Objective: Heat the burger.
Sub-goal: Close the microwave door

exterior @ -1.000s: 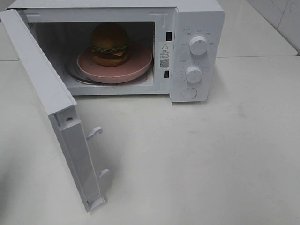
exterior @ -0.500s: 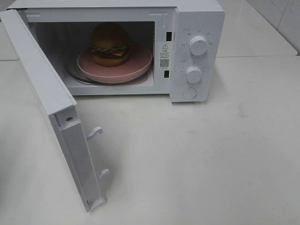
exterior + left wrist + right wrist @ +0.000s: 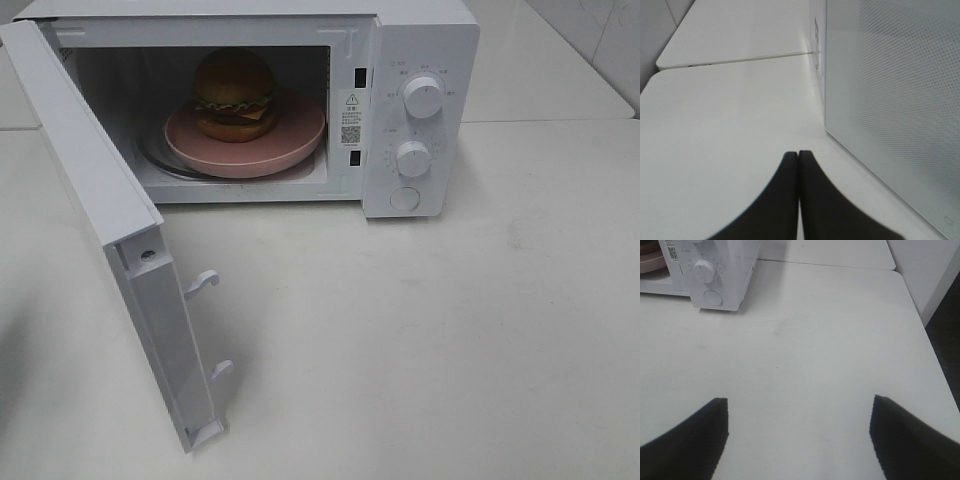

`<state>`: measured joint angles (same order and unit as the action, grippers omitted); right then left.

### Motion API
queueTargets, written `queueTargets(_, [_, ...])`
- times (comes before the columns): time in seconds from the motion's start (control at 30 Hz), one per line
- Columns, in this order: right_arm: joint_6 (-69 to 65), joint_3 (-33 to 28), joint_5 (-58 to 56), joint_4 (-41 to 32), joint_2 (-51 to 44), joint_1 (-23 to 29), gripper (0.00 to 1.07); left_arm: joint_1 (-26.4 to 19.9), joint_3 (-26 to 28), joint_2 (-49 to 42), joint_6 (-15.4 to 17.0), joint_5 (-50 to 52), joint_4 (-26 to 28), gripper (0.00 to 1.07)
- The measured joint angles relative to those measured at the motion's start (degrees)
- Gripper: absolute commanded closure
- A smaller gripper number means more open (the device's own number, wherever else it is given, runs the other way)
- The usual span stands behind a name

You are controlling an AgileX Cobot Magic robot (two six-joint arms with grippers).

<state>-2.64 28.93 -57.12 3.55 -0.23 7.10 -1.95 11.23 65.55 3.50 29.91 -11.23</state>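
Note:
The burger [image 3: 234, 94] stands on a round pink plate [image 3: 297, 143] inside the white microwave [image 3: 420, 30], whose door [image 3: 95, 190] hangs wide open toward the front left. Neither gripper appears in the exterior view. In the left wrist view my left gripper [image 3: 799, 156] is shut, its two dark fingers pressed together with nothing between them, just outside the dotted outer face of the door [image 3: 900, 90]. My right gripper [image 3: 800, 412] stands open over bare table, well short of the microwave's control panel [image 3: 715, 270].
Two white knobs [image 3: 423, 97] and a round button [image 3: 405, 199] sit on the microwave's right panel. Door latch hooks [image 3: 203, 282] stick out from the door's inner edge. The white table [image 3: 450, 330] ends at the right [image 3: 935, 370].

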Motion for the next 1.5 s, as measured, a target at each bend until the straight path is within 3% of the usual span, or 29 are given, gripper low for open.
queueTargets(0.17, [0.0,0.0,0.0,0.0,0.0,0.0,0.32,0.0,0.2,5.3,6.4,8.5,-9.0,1.07])
queueTargets(0.33, [0.0,0.0,0.0,0.0,0.0,0.0,0.32,1.3,1.3,9.8,8.3,13.8,-12.0,1.07])
queueTargets(0.47, [0.0,0.0,0.0,0.0,0.0,0.0,0.32,4.1,2.6,12.8,8.4,14.4,-12.0,1.07])
queueTargets(0.6, [0.0,0.0,0.0,0.0,0.0,0.0,0.32,9.1,4.0,16.1,6.5,15.0,-10.3,1.07])
queueTargets(0.77, [0.0,0.0,0.0,0.0,0.0,0.0,0.32,15.4,5.5,19.6,2.9,15.8,-3.2,1.07])
queueTargets(0.8, [0.0,0.0,0.0,0.0,0.0,0.0,0.32,17.5,6.2,20.7,1.8,16.4,1.1,1.07])
queueTargets(0.83, [0.0,0.0,0.0,0.0,0.0,0.0,0.32,17.5,6.2,20.7,1.8,16.4,1.1,1.07])
queueTargets(0.9, [0.0,0.0,0.0,0.0,0.0,0.0,0.32,20.7,7.5,22.5,0.1,17.3,7.2,1.07])
queueTargets(1.03, [0.0,0.0,0.0,0.0,0.0,0.0,0.32,24.1,9.5,24.1,-2.1,17.4,12.0,1.07])
queueTargets(1.2, [0.0,0.0,0.0,0.0,0.0,0.0,0.32,31.1,14.7,27.7,-7.5,17.8,22.3,1.07])
queueTargets(1.23, [0.0,0.0,0.0,0.0,0.0,0.0,0.32,31.1,14.7,27.7,-7.5,17.8,22.3,1.07])
queueTargets(1.27, [0.0,0.0,0.0,0.0,0.0,0.0,0.32,33.1,16.4,29.4,-9.5,17.8,26.6,1.07])
queueTargets(1.33, [0.0,0.0,0.0,0.0,0.0,0.0,0.32,34.1,17.2,30.1,-10.5,17.8,28.2,1.07])
queueTargets(1.37, [0.0,0.0,0.0,0.0,0.0,0.0,0.32,35.9,19.5,31.9,-12.2,17.8,32.0,1.07])
queueTargets(1.5, [0.0,0.0,0.0,0.0,0.0,0.0,0.32,38.0,22.1,34.2,-14.2,17.8,35.7,1.07])
